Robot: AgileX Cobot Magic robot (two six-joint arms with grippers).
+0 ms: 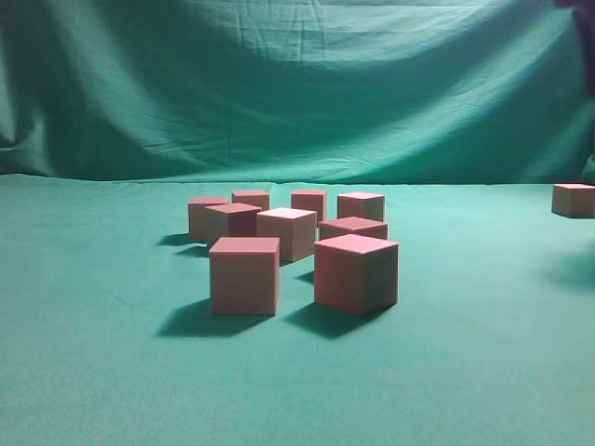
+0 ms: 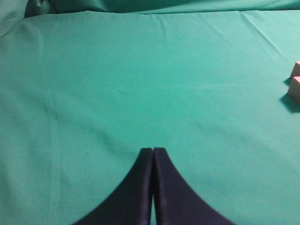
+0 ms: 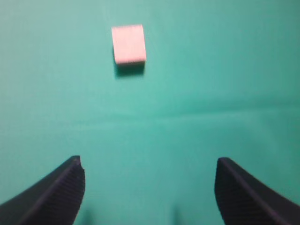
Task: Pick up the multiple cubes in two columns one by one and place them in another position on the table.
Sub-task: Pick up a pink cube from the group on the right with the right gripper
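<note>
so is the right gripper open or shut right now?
Open. In the right wrist view the right gripper has its two fingers far apart with only bare table between; the single cube lies ahead, untouched.

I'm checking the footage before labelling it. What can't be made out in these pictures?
- Exterior view: both arms out of frame; rear cubes partly hidden by front ones.
- Left wrist view: two cubes cut off by the right edge.
- Right wrist view: the lone cube is blurred; the open right claw is cut off by the bottom edge.
</note>
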